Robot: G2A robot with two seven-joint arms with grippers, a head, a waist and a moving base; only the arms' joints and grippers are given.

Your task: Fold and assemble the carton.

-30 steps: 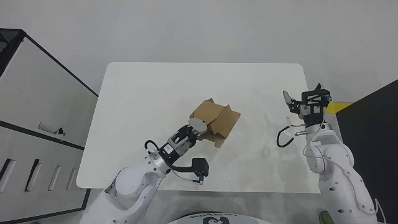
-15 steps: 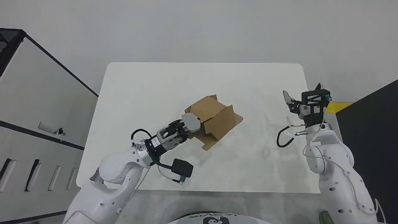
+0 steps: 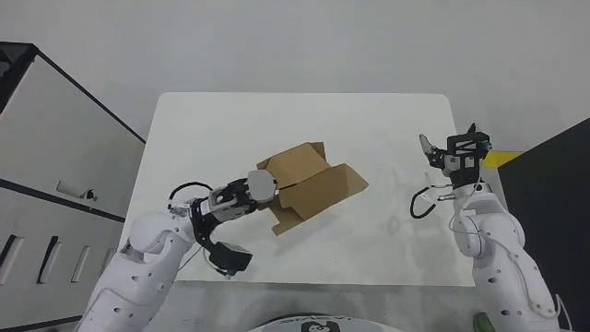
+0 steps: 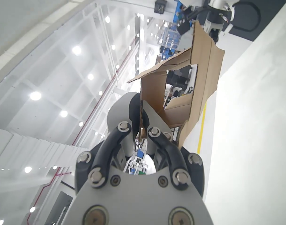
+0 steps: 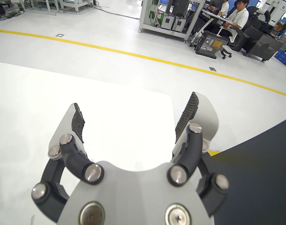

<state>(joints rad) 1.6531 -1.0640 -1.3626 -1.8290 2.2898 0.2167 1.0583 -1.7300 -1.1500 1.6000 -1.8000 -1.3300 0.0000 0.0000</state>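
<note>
Though half-open, corrugated brown carton (image 3: 318,187) in left end effector (image 3: 263,185).

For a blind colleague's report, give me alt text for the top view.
The left pincer grips an edge of a half-opened brown carton over a white table. The right pincer hangs open near the table's edge, apart from the carton.
</note>
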